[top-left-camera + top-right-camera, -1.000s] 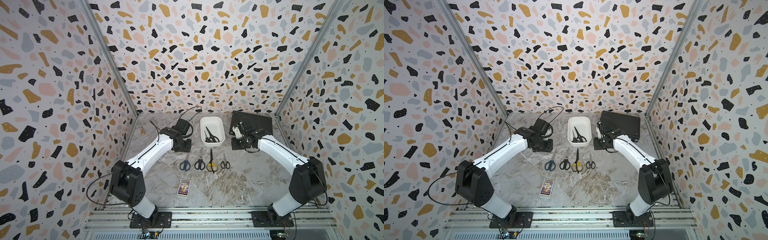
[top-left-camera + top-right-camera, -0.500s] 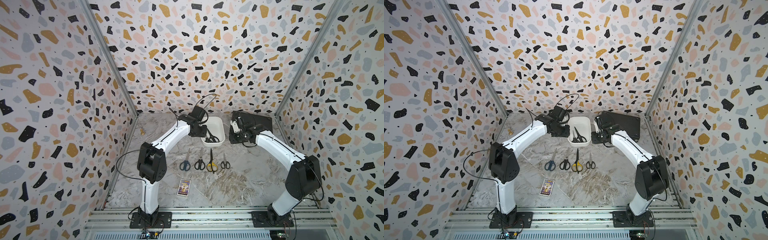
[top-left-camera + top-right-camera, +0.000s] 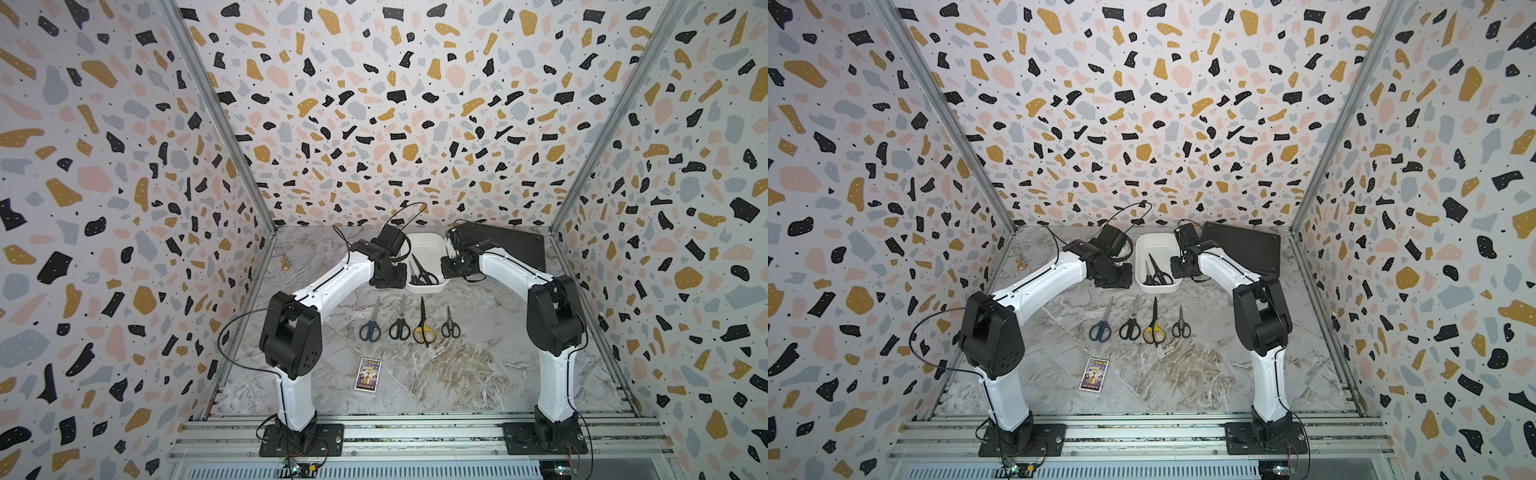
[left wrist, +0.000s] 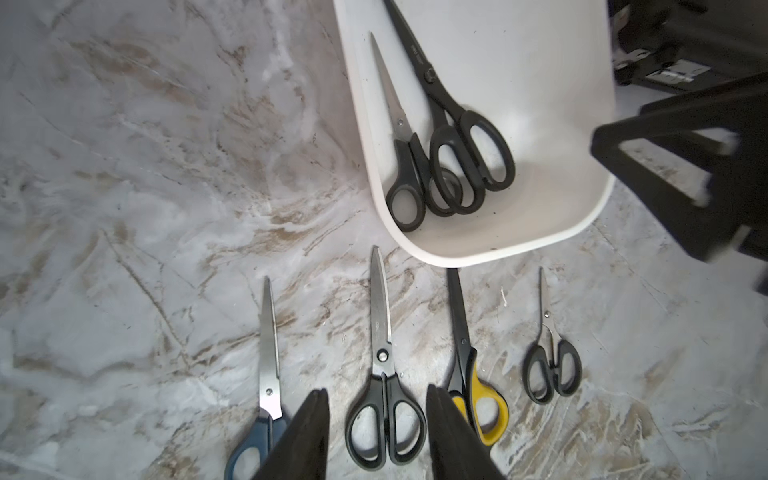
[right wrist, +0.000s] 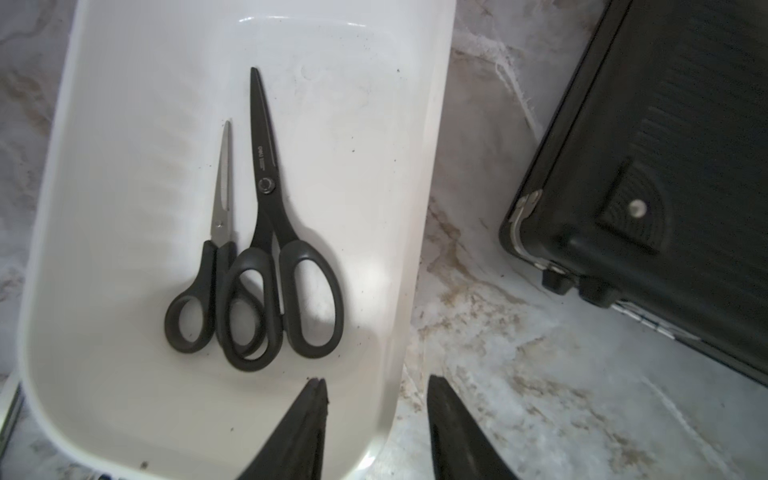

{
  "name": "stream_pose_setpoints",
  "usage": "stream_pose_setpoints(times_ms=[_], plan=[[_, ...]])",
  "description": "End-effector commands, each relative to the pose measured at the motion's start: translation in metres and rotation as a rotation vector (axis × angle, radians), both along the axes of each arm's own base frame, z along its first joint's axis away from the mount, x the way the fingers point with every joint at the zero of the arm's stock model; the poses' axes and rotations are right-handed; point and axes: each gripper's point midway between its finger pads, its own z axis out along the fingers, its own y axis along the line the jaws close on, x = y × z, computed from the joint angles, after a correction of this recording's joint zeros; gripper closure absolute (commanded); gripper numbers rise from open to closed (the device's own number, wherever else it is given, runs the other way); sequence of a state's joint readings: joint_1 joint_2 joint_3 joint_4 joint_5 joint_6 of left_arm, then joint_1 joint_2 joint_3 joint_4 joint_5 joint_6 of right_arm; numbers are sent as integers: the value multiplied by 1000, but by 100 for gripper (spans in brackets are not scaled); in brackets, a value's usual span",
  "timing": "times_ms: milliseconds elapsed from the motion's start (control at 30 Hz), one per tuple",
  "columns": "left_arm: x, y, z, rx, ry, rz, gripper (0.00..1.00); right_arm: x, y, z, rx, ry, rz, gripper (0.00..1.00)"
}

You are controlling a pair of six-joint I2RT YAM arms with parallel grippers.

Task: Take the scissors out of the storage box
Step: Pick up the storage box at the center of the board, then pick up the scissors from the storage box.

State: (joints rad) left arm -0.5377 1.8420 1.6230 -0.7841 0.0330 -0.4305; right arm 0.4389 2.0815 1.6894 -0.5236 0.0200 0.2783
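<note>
From above, in both top views, the box (image 3: 428,245) sits at the back of the table (image 3: 478,365). Four of the scissors lie out on the table in a row in front of it: the blue pair (image 3: 370,329), the black pair (image 3: 400,327), the yellow pair (image 3: 424,330) and the tiny pair (image 3: 451,327). Two dark pairs are in the box (image 3: 1156,272). My left jaws are just beside the box's left wall and my right jaws are just beside its right wall. From up here I cannot tell how wide they are.

In my left wrist view, my left jaws are partly apart and hold nothing. Past them I see the row: the blue pair (image 4: 268,353), the black pair (image 4: 382,356), the yellow pair (image 4: 459,316) and the tiny pair (image 4: 550,361). Behind the row is the box (image 4: 540,104), with the short pair (image 4: 399,120) and the long pair (image 4: 430,77) flat on its floor. Their handles cross, and the long pair's handle lies on top.

In my right wrist view, my right jaws are partly apart and hold nothing too. One finger shows over the box (image 5: 124,124) and one over the table, with the box's wall in the gap. I cannot tell if they touch it. The short pair (image 5: 219,224) and the long pair (image 5: 266,185) lie side by side inside. The black case (image 5: 665,166) is near.

So I think I am well past halfway. Four pairs are out and two are left to lift.
</note>
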Motion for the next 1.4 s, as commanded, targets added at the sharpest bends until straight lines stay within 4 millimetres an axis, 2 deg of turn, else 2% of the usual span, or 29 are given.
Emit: stream_pose_setpoints(times_ms=[0, 133, 233, 367, 533, 667, 833, 967, 1100, 1267, 1367], plan=[[-3, 9, 9, 16, -34, 9, 58, 15, -6, 20, -19, -56, -18, 54], [-5, 10, 12, 16, -35, 7, 58, 21, -4, 8, -8, -29, -15, 55], [-3, 8, 17, 11, -43, 4, 58, 25, -1, -6, 12, 10, -25, 60], [-2, 9, 22, 11, -51, -1, 58, 32, 2, -16, 42, 32, -53, 76], [-4, 7, 22, 3, -48, -7, 58, 44, 3, -16, 67, 29, -121, 97], [-3, 5, 22, -8, -48, -7, 58, 55, 5, 1, 105, -39, -150, 100], [6, -6, 34, -51, -71, -10, 58, 63, -6, 47, 132, -223, -207, 100], [21, -22, 45, -108, -82, -10, 58, 59, -13, 79, 156, -361, -243, 100], [38, -41, 49, -168, -85, -9, 58, 48, -5, 96, 163, -449, -223, 100], [54, -68, 35, -254, -45, 0, 59, 37, 9, 109, 198, -525, -209, 100], [64, -71, 24, -245, -30, 36, 59, 35, 15, 112, 209, -538, -204, 100]])
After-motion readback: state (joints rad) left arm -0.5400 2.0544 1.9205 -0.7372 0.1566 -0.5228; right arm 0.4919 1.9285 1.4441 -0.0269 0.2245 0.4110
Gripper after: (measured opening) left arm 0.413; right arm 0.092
